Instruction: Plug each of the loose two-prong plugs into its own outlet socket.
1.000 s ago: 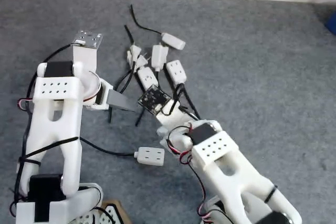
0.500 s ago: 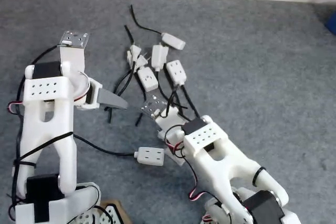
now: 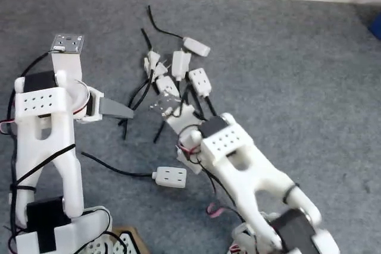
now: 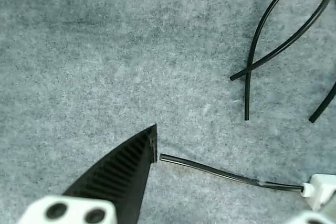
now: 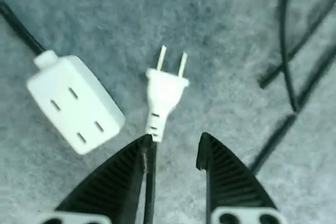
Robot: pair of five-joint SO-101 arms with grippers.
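The right gripper (image 5: 174, 141) hangs low over the grey carpet (image 3: 286, 57), near the tangle at the middle of the table. Its jaws stand a narrow way apart and hold nothing. A white two-prong plug (image 5: 165, 92) lies flat just ahead of it, prongs pointing away. The plug's tail sits right at one fingertip (image 5: 128, 166), and its cord slips out of sight alongside that finger. Just beside the plug, not touching it, lies a white outlet block (image 5: 76, 103) with its slots up. From above, the arm covers much of this spot, so I can't make out the plug there. The outlet block (image 3: 169, 176) lies alone nearer the arms' bases, well apart from the white cluster. The left gripper (image 3: 121, 111) hovers off to the side, over carpet beside loose black cords (image 4: 252, 72). It is wide open. A white piece (image 4: 321, 191) on a cord's end is cut off at the edge of its wrist view; it is an outlet block.
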